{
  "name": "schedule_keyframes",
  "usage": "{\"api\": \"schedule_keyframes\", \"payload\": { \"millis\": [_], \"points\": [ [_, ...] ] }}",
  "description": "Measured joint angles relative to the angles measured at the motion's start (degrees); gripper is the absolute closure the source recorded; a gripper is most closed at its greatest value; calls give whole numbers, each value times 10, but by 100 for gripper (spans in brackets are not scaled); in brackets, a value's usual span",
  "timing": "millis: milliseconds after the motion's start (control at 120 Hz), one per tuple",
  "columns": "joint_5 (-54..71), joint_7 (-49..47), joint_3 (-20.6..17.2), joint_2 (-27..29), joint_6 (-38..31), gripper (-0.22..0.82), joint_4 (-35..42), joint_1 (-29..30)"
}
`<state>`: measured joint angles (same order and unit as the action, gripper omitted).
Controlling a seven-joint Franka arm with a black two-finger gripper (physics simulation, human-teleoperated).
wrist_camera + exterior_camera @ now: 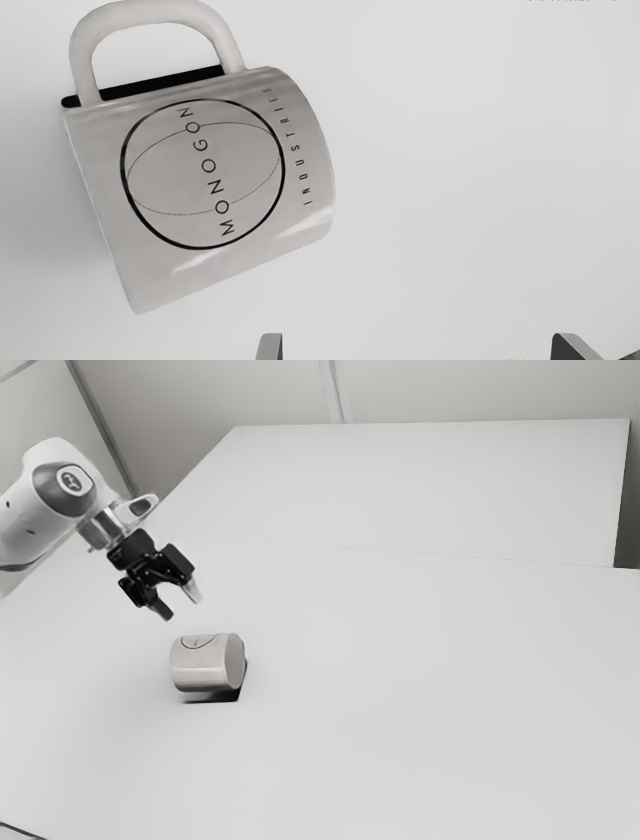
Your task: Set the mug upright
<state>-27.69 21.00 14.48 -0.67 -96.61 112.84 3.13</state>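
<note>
The arm (28, 520) is smooth and white, with a rounded grey joint cap (58, 500), circular marking (73, 482), silvery wrist (98, 530) and black two-fingered hand (181, 606).

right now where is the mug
The mug lies on its side on the white table, toward the exterior view's left, just below the open gripper, which is not touching it.

Glossy, pale-grey cylindrical mug (200, 175), marked with a black circle, thin curves and dark lettering (MONOGON, INDUSTRIES); beneath the mug, flat whitish-grey table (420, 710); near it, black two-finger gripper (181, 605).
</note>
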Motion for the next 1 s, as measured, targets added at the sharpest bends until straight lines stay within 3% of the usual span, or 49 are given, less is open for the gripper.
{"api": "schedule_keyframes", "payload": {
  "millis": [267,608,1000],
  "points": [
    [-32,55,26,-28,-3,2,7,26],
    [-70,128,29,-97,-11,2,8,57],
    [-126,186,28,-99,-18,2,66,58]
  ]
}}
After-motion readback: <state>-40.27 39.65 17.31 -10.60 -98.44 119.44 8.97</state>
